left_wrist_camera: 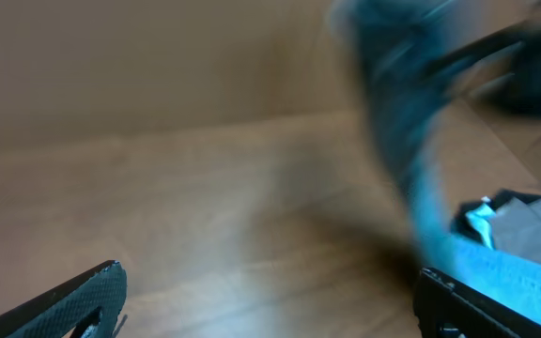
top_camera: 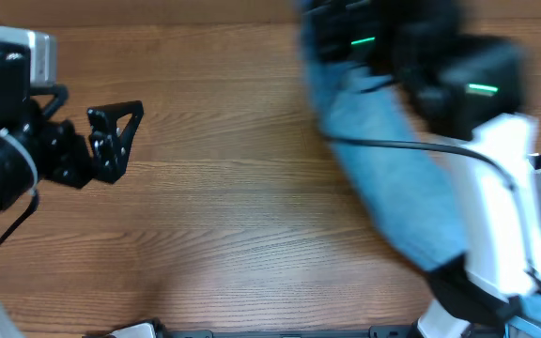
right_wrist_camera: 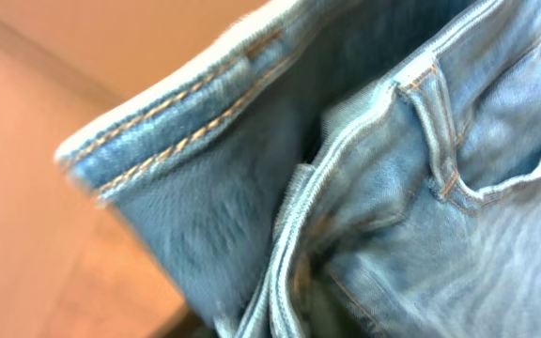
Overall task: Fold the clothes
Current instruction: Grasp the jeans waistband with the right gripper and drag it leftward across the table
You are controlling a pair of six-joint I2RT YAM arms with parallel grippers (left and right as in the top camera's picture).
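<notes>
One pair of light blue jeans [top_camera: 393, 178] is stretching as a long, blurred band over the right half of the table [top_camera: 233, 216], running from the table's far edge down toward its near right corner. In the left wrist view the denim is rising off the table's surface as a smeared blue streak. Close up in the right wrist view, the waistband is filling the picture, showing orange stitching, a belt loop and a pocket seam, with a folded edge pointing toward the bare wood of the table.

The right gripper [top_camera: 360, 42] is sitting above the band's far end as a dark blur, and the right arm [top_camera: 501, 207] is crossing over the cloth. Its fingers are not showing anywhere, so I cannot tell whether they are clamped on the denim.

Over the table's left side the left gripper [top_camera: 120, 131] is hovering with its fingers [left_wrist_camera: 83, 300] spread wide apart and nothing between them.

At the table's right edge a grey garment [left_wrist_camera: 524, 225] is lying with a pale cyan piece [left_wrist_camera: 482, 221] just beside it.
</notes>
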